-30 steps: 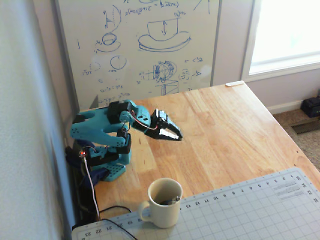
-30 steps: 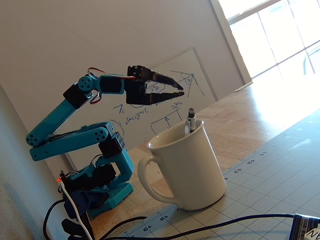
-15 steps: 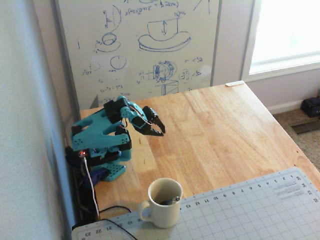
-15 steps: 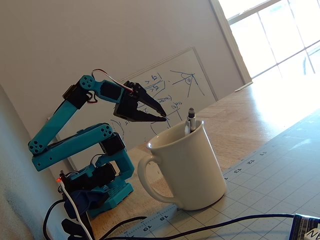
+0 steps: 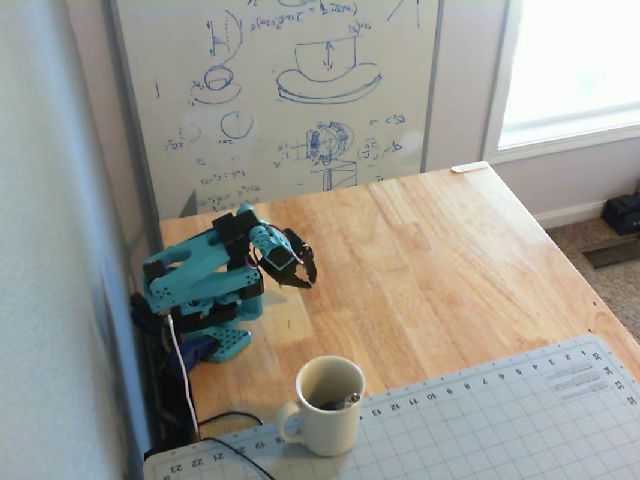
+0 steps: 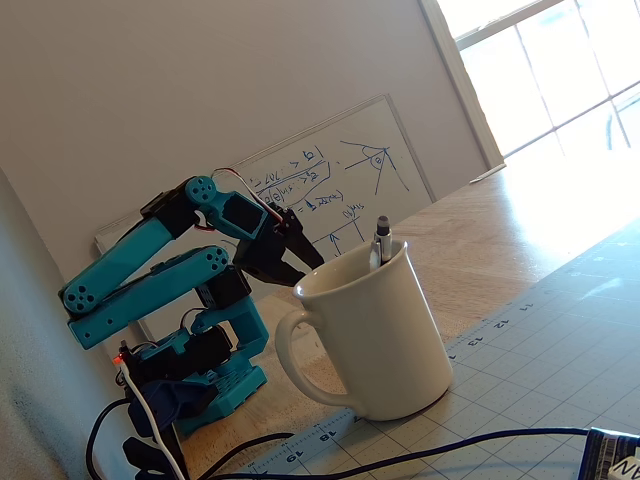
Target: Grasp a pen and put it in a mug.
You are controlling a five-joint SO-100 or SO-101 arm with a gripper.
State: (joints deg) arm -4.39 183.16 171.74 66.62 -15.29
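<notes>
The cream-white mug (image 5: 322, 422) stands at the near edge of the wooden table (image 5: 440, 250), its handle to the left in both fixed views. The dark pen (image 5: 343, 401) stands inside it, leaning on the rim, with its silvery end sticking up above the rim in a fixed view (image 6: 381, 240). The teal arm is folded back over its base at the left. My gripper (image 5: 305, 277) is empty, hangs behind and left of the mug (image 6: 385, 340) and well apart from it, and its black fingers (image 6: 300, 245) look closed together.
A grey-green cutting mat (image 5: 480, 420) with ruler marks covers the table's near part, and the mug stands on its far edge. A whiteboard (image 5: 280, 90) leans on the wall behind the arm. Cables (image 5: 185, 385) run beside the arm's base. A wall is close on the left.
</notes>
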